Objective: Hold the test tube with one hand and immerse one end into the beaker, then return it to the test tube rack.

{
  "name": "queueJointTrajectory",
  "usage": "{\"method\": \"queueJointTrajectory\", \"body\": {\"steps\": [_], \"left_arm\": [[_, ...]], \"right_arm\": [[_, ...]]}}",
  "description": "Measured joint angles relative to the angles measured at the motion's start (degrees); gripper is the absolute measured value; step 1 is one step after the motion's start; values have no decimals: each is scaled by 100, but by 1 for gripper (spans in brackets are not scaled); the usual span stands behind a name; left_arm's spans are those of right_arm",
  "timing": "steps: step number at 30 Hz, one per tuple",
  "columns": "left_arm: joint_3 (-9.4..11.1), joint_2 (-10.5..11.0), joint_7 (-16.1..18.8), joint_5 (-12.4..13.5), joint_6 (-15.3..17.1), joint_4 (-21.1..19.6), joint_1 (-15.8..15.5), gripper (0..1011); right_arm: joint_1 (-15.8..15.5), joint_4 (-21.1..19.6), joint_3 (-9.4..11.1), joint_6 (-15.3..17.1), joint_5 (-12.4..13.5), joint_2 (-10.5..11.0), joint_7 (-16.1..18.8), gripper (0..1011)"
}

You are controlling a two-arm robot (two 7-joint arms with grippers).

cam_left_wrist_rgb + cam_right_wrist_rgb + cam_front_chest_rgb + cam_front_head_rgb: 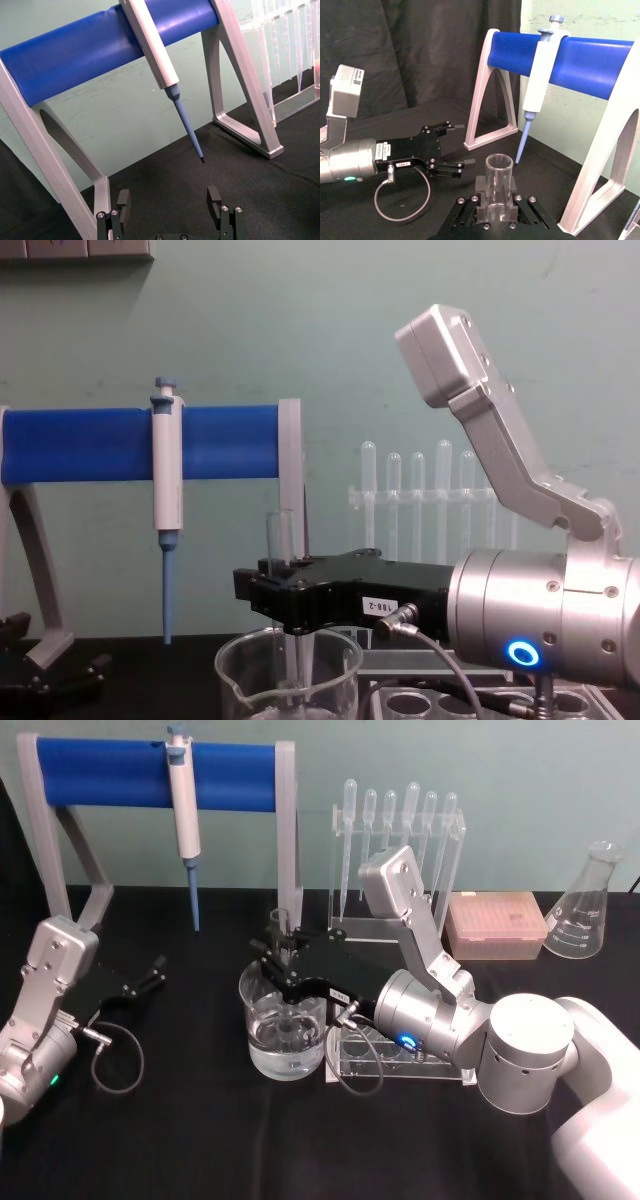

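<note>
Grips clear glass test tube point(281, 923) near rim in clamped black right end effector point(285, 952), lower end inside wide clear glass beaker point(285, 1040), mid-desk. Likely slippery, fragile: hold high, gently. Left end effector point(150, 975) idle at left, fingers spread.

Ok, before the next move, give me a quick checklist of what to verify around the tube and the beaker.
1. Jaws of the right gripper shut on the test tube: ok.
2. Tube upright: ok.
3. Tube within the rim of the beaker: ok.
4. Lower end under the water: cannot tell.
5. Holes of the test tube rack free for the return: ok.
6. Parked left gripper clear of the beaker, jaws open: ok.
</note>
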Motion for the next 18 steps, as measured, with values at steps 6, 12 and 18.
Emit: {"method": "queueJointTrajectory", "body": {"steps": [6,12,18], "left_arm": [[0,0,0,0,0,0,-1,1000],[0,0,0,0,0,0,0,1000],[0,0,0,0,0,0,-1,1000]], "right_arm": [[0,0,0,0,0,0,0,227],[0,0,0,0,0,0,0,228],[0,0,0,0,0,0,0,228]]}}
